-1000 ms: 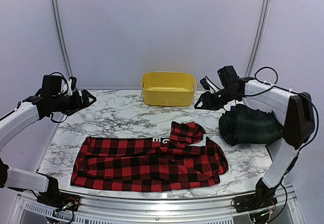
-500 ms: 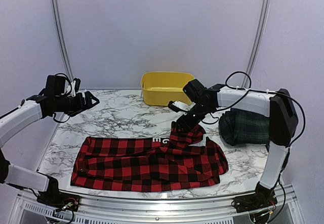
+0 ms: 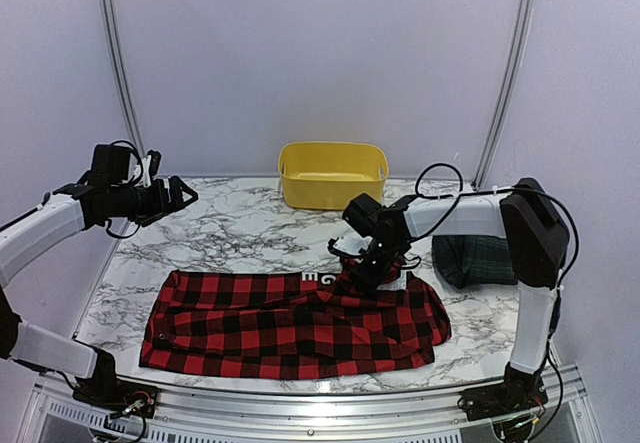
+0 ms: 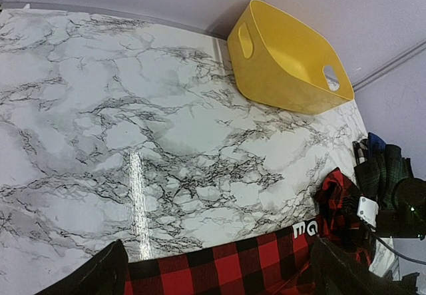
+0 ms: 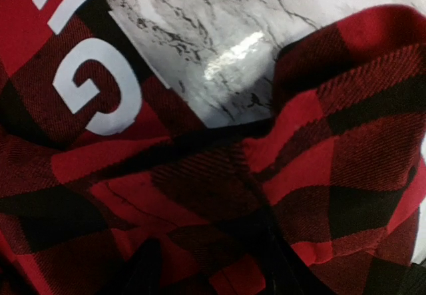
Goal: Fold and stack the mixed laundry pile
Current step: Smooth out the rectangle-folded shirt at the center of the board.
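Top external view: red checked garment point(image 3: 280, 325) spread along near edge of table point(image 3: 230, 233). Soft, limp, light; best hold is bunched fold toward right side. There right gripper point(image 3: 372, 265) sits on cloth, grip unclear; left gripper point(image 3: 187, 195) wide open, empty.

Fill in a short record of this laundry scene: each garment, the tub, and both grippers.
Checked garment: red and black, spread flat near the front, bunched at its right end
Tartan garment: dark, heaped at right
Yellow tub: at the back, upright
Left gripper: open, raised at left, empty
Right gripper: down on the checked bunch; grip unclear
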Controlling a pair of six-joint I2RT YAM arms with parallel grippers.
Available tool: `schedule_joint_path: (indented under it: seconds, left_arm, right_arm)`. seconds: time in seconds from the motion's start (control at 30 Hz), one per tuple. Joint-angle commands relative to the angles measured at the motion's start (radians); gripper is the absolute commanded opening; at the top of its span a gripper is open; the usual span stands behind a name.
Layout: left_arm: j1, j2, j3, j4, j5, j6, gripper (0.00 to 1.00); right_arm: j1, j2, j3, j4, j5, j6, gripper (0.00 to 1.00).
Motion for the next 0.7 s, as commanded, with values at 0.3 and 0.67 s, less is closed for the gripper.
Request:
schedule_joint_path:
  seconds: [0.3,0.67]
  left_arm:
    - [-0.004,-0.007,0.032,-0.005,-0.025,0.029,0.99]
    - [-0.177,-0.114,0.072,-0.003,-0.163,0.227,0.99]
  right_arm:
    - [-0.002,-0.046,0.172,-0.039,0.093,0.048,0.0]
    - [-0.056,-0.182,0.334,-0.144,-0.27,0.157,0.0]
